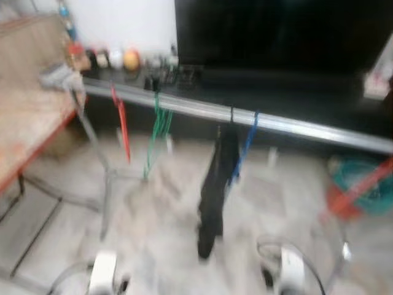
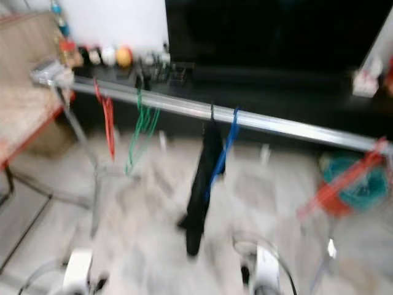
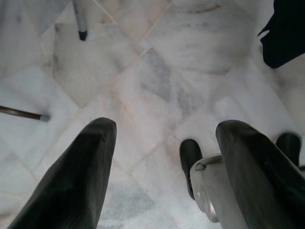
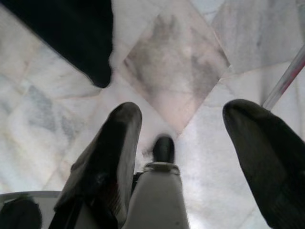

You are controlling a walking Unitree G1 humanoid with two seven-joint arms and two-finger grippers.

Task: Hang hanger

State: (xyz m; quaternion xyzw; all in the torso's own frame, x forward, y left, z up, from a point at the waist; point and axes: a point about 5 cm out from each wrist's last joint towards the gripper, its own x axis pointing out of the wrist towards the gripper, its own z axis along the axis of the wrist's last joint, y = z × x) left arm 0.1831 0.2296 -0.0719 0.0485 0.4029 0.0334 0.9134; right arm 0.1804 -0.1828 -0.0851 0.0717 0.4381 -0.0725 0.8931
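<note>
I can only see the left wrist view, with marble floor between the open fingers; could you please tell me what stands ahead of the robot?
Observer: A silver rail runs across ahead, carrying a red hanger, a green hanger and a blue hanger.
Operator: What is the dark shape at the edge of my view?
Observer: A black garment hanging from the rail beside the blue hanger.
Operator: Is the right hand holding anything?
Observer: No, the right hand is open and empty, pointing at the floor.
</note>
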